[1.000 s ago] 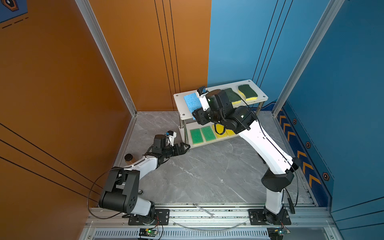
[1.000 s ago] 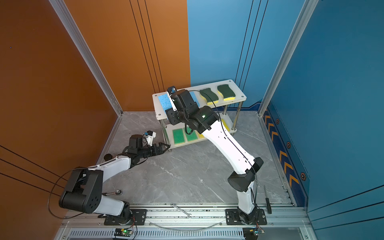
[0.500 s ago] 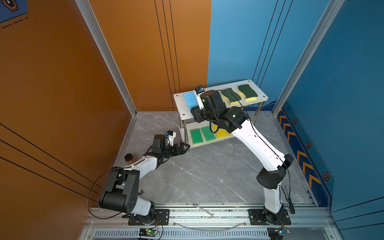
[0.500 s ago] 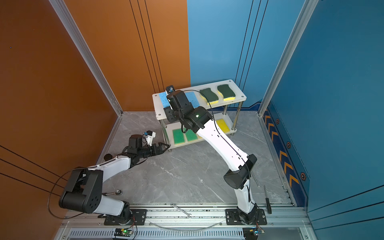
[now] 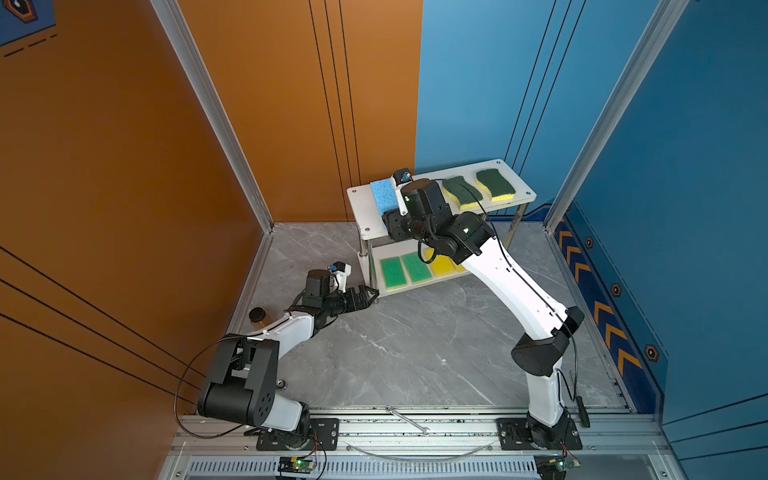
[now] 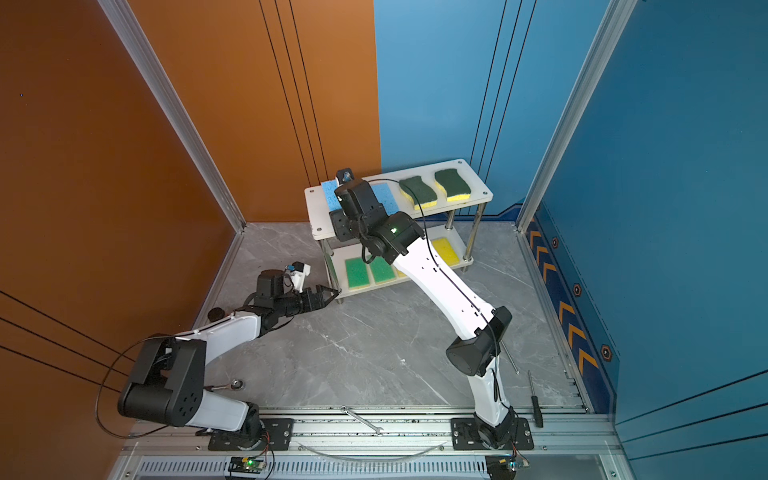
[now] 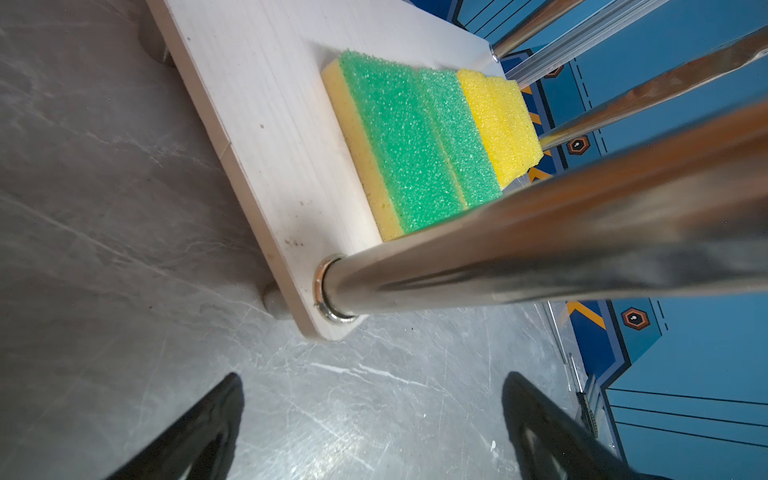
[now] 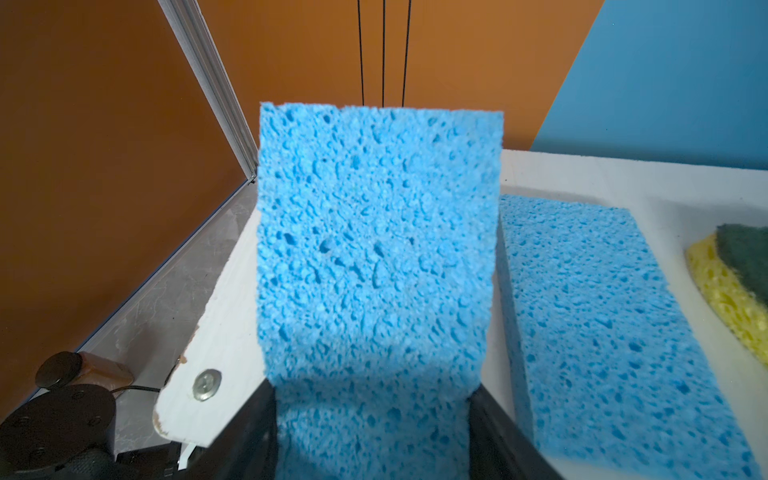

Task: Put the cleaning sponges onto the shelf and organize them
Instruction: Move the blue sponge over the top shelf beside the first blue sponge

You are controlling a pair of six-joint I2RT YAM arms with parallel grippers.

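**Item:** light blue sponge (image 8: 378, 249), clamped at one short end in my right gripper (image 8: 374, 432) and pitched up over the left end of the shelf (image 5: 362, 216), above its upper board (image 8: 224, 324).

**Handling, as I judge it:** light, soft, porous foam. It squashes under the jaws and is unlikely to slip or break. Best taken across its narrow width near an end.

**Upper board also carries:**
- second blue sponge (image 8: 602, 332), lying flat just beside the held one
- two wavy dark-green-topped sponges (image 5: 461, 192) (image 5: 495, 185), toward the right end

**Lower board (image 7: 266, 124):**
- two green-topped sponges (image 5: 392, 272) (image 5: 417, 267), side by side at the left end
- yellow ones (image 6: 446, 250) beyond them, partly hidden

**Left gripper (image 7: 372, 382):** jaws apart, empty, near the lower board's front left corner.
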